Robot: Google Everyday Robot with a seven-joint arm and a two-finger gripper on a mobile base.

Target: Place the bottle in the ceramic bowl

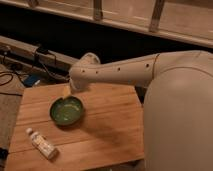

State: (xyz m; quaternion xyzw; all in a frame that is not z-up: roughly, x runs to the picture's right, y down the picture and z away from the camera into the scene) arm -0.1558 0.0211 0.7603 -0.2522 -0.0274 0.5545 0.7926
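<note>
The ceramic bowl (66, 110), round and glossy green, sits on the left half of the wooden table (107, 130). The bottle (41, 143), small and pale with a white cap, lies on its side near the table's front left corner, a short way in front of the bowl. My white arm reaches in from the right, and its wrist hangs over the table's back left area. Below the wrist, the gripper (67, 91) points down just behind the bowl's far rim. It stands open and holds nothing. It is well apart from the bottle.
Black cables (15, 75) and a blue object (30, 80) lie on the floor behind the table's back left corner. A pale ledge with rails runs along the back. My own bulky arm body (177, 115) fills the right side.
</note>
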